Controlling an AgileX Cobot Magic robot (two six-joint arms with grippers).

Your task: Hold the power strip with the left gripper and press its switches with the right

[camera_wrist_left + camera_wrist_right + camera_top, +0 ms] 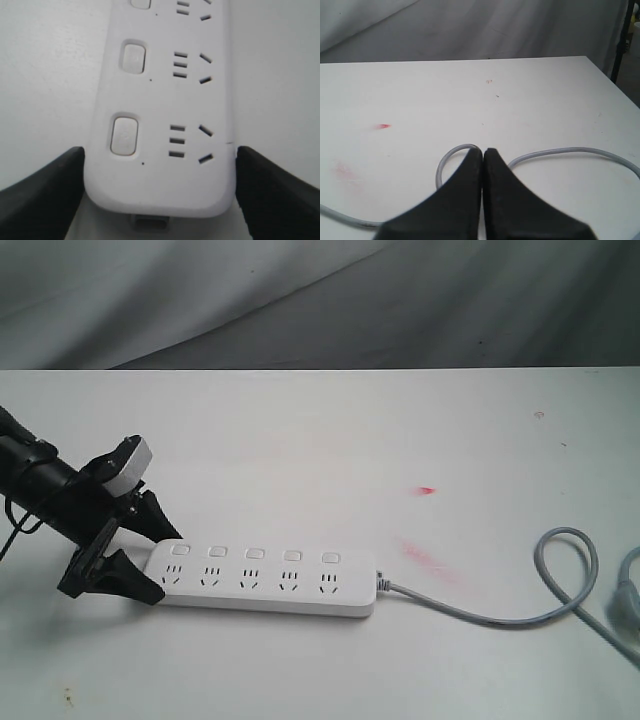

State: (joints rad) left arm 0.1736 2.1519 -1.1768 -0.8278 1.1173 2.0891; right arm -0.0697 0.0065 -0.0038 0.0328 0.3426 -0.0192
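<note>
- The strip [265, 580] lies flat near the front of the table [300, 440], with its sockets facing up.
- The left claw [168, 566] is at the strip's left end (the end with no cord). Its two black jaws are partly open, one on each long side of the strip, right against the plastic. It looks like it is gripping the strip, so I think the holding part is done.
- The switches [254, 554] sit in a row along the strip's far edge, one by each socket. Nothing touches them. I cannot tell by looking if any has been pushed.
- The cord [560, 540] comes out of the strip's right end and curls into a loop near the table's right side.
- The right claw [482, 150] is shut tight, tips pressed together, with nothing between them. Its own camera shows only the cord loop and bare table ahead, and no strip. The outside camera does not show this claw at all. So it is well apart from the switches.
- What is left, I think, is to open the left claw, let go of the strip and lift the claw away.
- Farther back there is a red mark [427, 490] on the table, and a grey cloth [300, 300] hangs behind it.
</note>
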